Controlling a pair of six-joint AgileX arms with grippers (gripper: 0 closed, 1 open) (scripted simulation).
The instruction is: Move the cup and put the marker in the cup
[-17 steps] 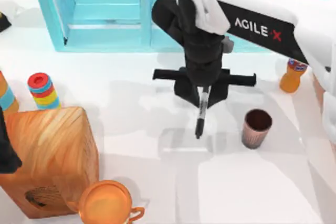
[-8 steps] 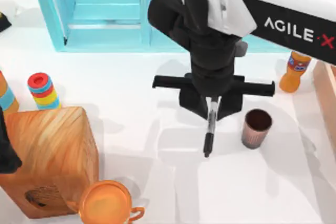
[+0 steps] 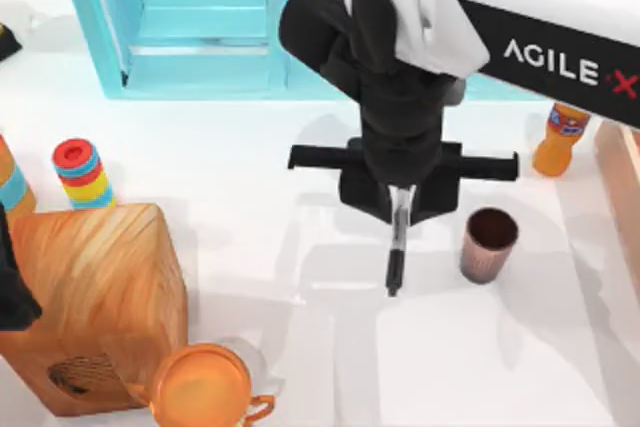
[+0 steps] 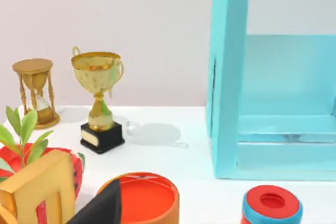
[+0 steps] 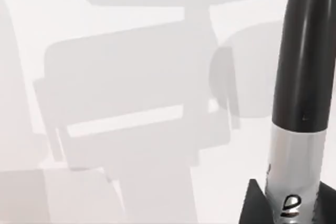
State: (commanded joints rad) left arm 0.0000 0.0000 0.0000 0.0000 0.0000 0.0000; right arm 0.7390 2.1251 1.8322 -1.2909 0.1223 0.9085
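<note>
The right gripper (image 3: 400, 199) stands at centre frame of the top view, above the table (image 3: 300, 367), clamped on the marker (image 3: 397, 252). The marker hangs from the fingers, its long axis running toward the lower edge of the frame, free tip lowest, and appears clear of the tabletop. In the right wrist view the marker (image 5: 299, 103) shows a black barrel over a pale grey band, with a dark finger (image 5: 252, 205) against the band.

The cup (image 3: 487, 244) stands upright just right of the marker, mouth open, apart from it with bare table between. Judgement: the coming move turns on that gap. The marker tip must travel rightward across the frame and come over the rim before lowering. The marker looks longer than the cup is tall, so it will likely lean on the rim once dropped.

The right arm is plainly nearer. The left gripper (image 3: 15, 292) sits parked at the left edge, beside the wooden block (image 3: 90, 287); whether it is open I cannot tell.

Legible writing: "AGILE X" in white on the right arm's black panel (image 3: 565, 62). A dark mark on the marker's band is unreadable. The orange bottle (image 3: 558, 139) at far right carries a label too small to read.
</note>
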